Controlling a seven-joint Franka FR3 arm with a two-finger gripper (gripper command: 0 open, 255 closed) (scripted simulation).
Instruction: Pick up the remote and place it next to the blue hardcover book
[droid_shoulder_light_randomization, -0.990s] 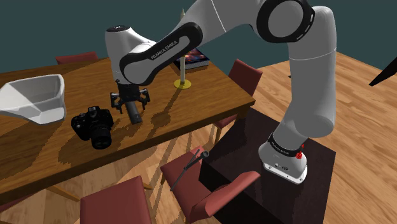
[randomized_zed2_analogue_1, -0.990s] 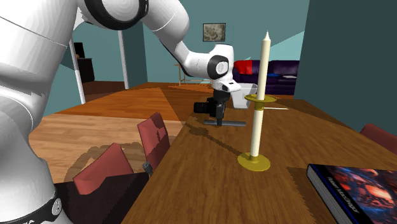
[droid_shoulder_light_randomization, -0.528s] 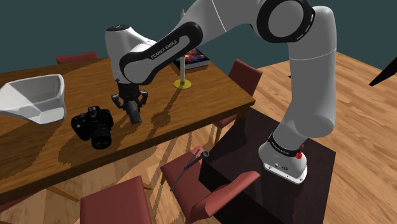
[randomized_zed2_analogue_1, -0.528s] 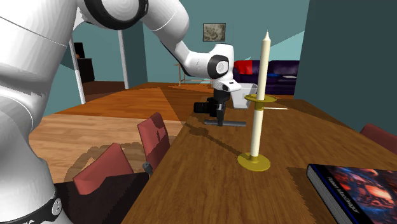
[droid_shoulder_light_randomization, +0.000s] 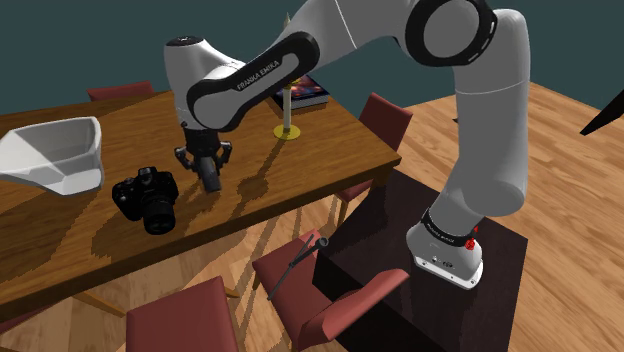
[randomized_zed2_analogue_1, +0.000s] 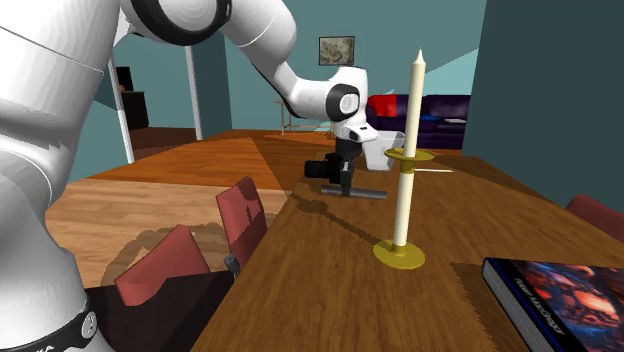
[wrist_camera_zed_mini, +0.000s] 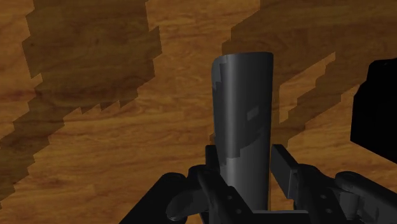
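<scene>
1. The gripper (droid_shoulder_light_randomization: 206, 165) is clamped on the remote (droid_shoulder_light_randomization: 212, 180). In the wrist view the two black fingers (wrist_camera_zed_mini: 214, 170) squeeze the dark grey remote (wrist_camera_zed_mini: 245, 121) from both sides, and most of it sticks out past the tips.
2. The remote is down low over the wooden bench (droid_shoulder_light_randomization: 90, 245). I can't tell whether it's touching the wood or just off it.
3. A black camera (droid_shoulder_light_randomization: 148, 198) sits just beside it on the bench, toward the shoulder view's left. Further that way there's a white tub (droid_shoulder_light_randomization: 60, 155).
4. The book (droid_shoulder_light_randomization: 305, 92) lies flat at the far end of the bench, well apart from the remote. Its cover is dark with blue-and-red art (randomized_zed2_analogue_1: 560, 295).
5. A tall candle on a gold holder (randomized_zed2_analogue_1: 408, 150) stands between the book and the remote, closer to the book.
6. Red chairs (droid_shoulder_light_randomization: 300, 290) are pulled up along the near side.
</scene>
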